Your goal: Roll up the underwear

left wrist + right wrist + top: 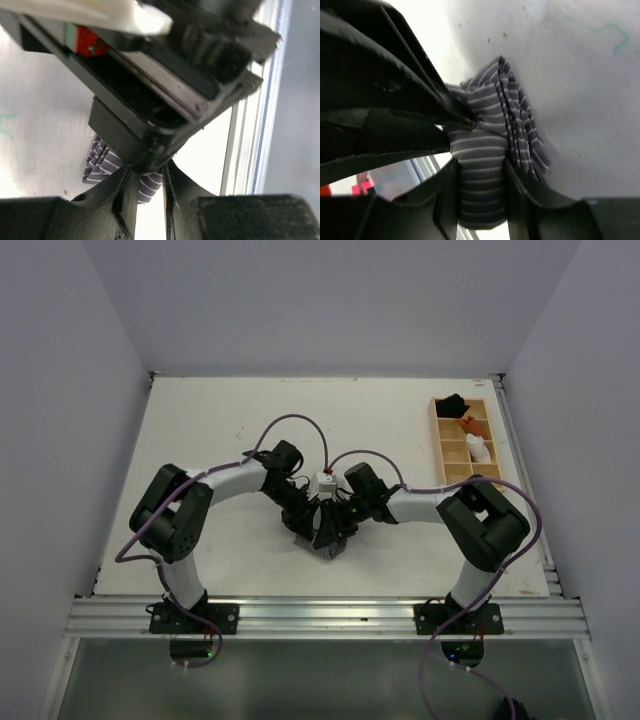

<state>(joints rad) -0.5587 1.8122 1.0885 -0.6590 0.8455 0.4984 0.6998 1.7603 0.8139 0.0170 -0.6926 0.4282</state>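
Observation:
The underwear (328, 548), a bunched grey-and-white striped cloth, lies on the white table near the front middle, mostly under both grippers. My left gripper (312, 525) and right gripper (337, 527) meet over it, nose to nose. In the right wrist view a rolled part of the underwear (480, 150) fills the gap of my right gripper (480, 172), which is shut on it, and loose folds spill to the right. The left fingers (410, 95) point at the cloth from the left. In the left wrist view my left gripper (148, 174) stands narrow on a striped fold (100, 160), partly hidden by the right gripper's body (150, 90).
A wooden compartment tray (443, 445) stands at the back right with a black bundle (452, 403), an orange one (472, 426) and a white one (480, 449). An aluminium rail (320, 615) runs along the table's near edge, close to the grippers. White walls enclose the table.

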